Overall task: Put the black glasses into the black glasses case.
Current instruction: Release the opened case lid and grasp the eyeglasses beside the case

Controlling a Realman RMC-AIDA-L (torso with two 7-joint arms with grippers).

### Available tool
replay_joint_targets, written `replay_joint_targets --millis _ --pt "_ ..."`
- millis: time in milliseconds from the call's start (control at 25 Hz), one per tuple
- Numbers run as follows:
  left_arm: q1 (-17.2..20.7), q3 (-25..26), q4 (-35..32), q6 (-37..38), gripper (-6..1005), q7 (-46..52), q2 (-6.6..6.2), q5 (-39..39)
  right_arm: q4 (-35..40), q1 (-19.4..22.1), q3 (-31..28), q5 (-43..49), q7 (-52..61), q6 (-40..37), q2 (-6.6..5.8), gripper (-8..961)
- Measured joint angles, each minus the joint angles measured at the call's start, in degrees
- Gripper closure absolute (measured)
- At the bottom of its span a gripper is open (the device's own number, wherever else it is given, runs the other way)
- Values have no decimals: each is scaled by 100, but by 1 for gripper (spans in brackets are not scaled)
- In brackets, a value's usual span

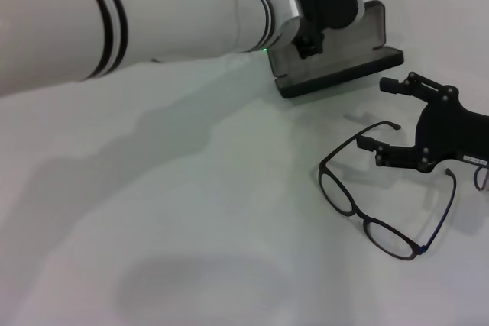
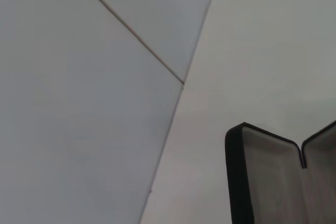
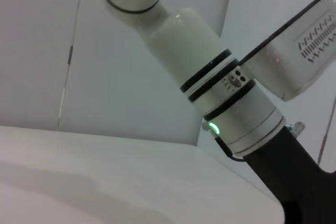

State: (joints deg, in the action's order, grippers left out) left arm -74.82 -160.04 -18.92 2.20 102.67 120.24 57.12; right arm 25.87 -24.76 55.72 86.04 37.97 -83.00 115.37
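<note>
- The black glasses case [image 1: 336, 55] is open, lid raised, grey lining showing.
- The left claw [image 1: 309, 47] reaches over the case's open tray; whether its fingers are spread or closed, I cannot tell.
- The black glasses [image 1: 386, 188] rest unfolded on the bench, nearer the robot than the case.
- The right claw [image 1: 382, 120] stands wide beside the glasses' far temple arm, holding nothing.
</note>
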Motion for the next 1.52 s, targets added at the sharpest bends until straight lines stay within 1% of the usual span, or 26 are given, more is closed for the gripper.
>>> replay_joint_targets --millis 40,120,160,200,240,280,320,360,400,440,520,600,680,840,1000,1200,1520 --pt "61 131 -64 -92 887 -112 -4 29 1 -8 0 0 0 12 -1 63" --pt "290 674 -261 -274 887 -524 -18 247 2 -23 0 0 0 35 -5 63" --pt "489 1128 -392 -330 887 -842 -21 487 4 -29 0 1 0 43 -6 63" --pt "645 1474 -497 -351 887 -1058 -22 652 5 -37 0 1 0 47 -6 63" --pt "946 2068 -704 -373 886 -1533 -24 1044 5 -40 0 1 0 48 -6 63" --pt "946 2068 -704 -373 886 -1533 -24 1044 5 -44 0 1 0 50 -6 63" --pt "1608 3029 -1299 -375 886 -2321 -25 1678 6 -44 0 1 0 52 -6 63" --pt "1671 3089 -1356 -373 886 -2393 -24 1721 6 -44 0 0 0 55 -6 63" --pt "1850 3258 -1509 -359 886 -2548 -21 1852 6 -45 0 0 0 57 -6 63" --pt "2144 3510 -1782 -360 886 -2840 -19 2062 6 -46 0 0 0 61 -6 63" --pt "2511 3728 -2125 -377 886 -3185 -3 2274 6 -46 0 2 0 68 -6 63" --pt "2707 3807 -2278 -399 886 -3380 7 2370 6 -46 0 8 -10 71 -6 63" --pt "2810 3808 -2327 -427 886 -3451 11 2405 5 -47 0 9 -45 76 -6 63" --pt "2941 3796 -2370 -602 887 -3540 19 2591 4 -53 0 18 -73 81 -6 62" --pt "3082 3786 -2396 -798 888 -3601 25 2950 -16 -62 0 23 -129 90 -6 62" --pt "3258 3550 -2504 -1111 885 -3615 23 3416 -39 -64 0 27 -148 110 0 62" --pt "3321 3206 -2517 -1233 853 -3632 25 3871 -32 -41 9 44 -150 101 1 63"
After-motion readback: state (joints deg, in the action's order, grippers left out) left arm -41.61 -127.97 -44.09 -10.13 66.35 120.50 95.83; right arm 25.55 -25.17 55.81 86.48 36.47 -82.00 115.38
